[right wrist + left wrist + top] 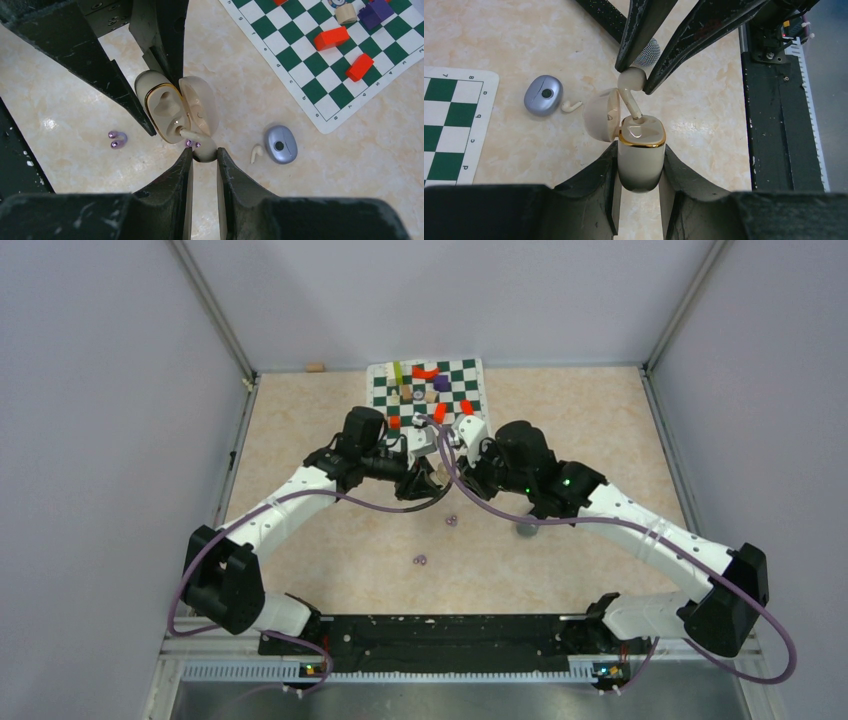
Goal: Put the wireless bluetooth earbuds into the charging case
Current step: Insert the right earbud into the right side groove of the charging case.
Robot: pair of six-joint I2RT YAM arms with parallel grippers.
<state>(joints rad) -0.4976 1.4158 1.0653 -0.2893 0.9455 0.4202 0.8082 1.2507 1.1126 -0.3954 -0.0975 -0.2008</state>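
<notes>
My left gripper [640, 150] is shut on a cream charging case [640, 165] with a gold rim, its lid [601, 115] hinged open to the left. My right gripper [204, 151] is shut on the round head of a cream earbud [631, 80]. The earbud's stem [186, 133] reaches down to the case [160, 107], at the mouth of one of its wells. A second cream earbud [256, 153] lies loose on the table. Tiny purple rounded pieces [117, 140] lie on the table to the left, and another purple pair [193, 144] shows just under the held earbud.
A blue-grey oval case [280, 144] lies shut beside the loose earbud. A green-and-white chessboard mat [470, 400] at the back carries red blocks [332, 37] and a purple block [375, 12]. A microphone's mesh head [647, 52] lies behind the right fingers.
</notes>
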